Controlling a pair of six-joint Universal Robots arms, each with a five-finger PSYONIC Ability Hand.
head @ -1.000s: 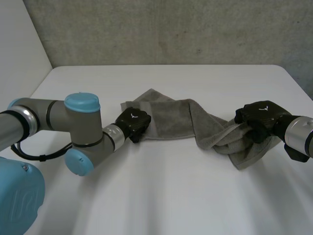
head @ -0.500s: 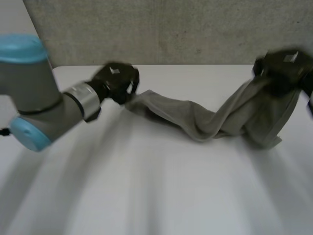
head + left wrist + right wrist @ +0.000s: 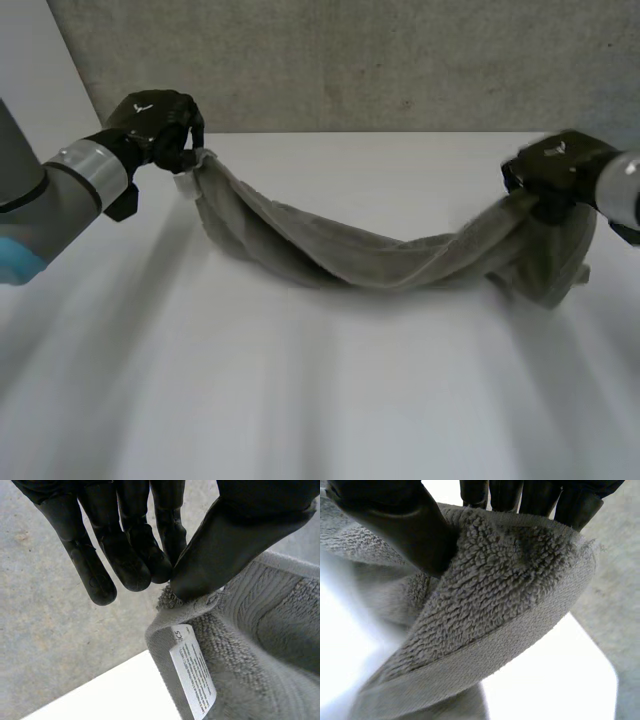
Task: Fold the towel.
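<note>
Crosswise, towel (image 3: 380, 260) stretches left to right (middle sagging).

Desk (image 3: 330, 400): white, smooth top. Item: one grey towel (image 3: 370, 262), slung low across the desk, sagging middle down at the surface, contact not determinable; both towel ends raised clear. White top shows before and behind the towel; grey wall (image 3: 400, 60) beyond the towel.

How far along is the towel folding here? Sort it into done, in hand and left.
Done: the left hand pinches a corner by the label, the right hand pinches the far end. In hand: the towel hangs between them, its middle sagging toward the table. Left: every fold; none shows yet.
</note>
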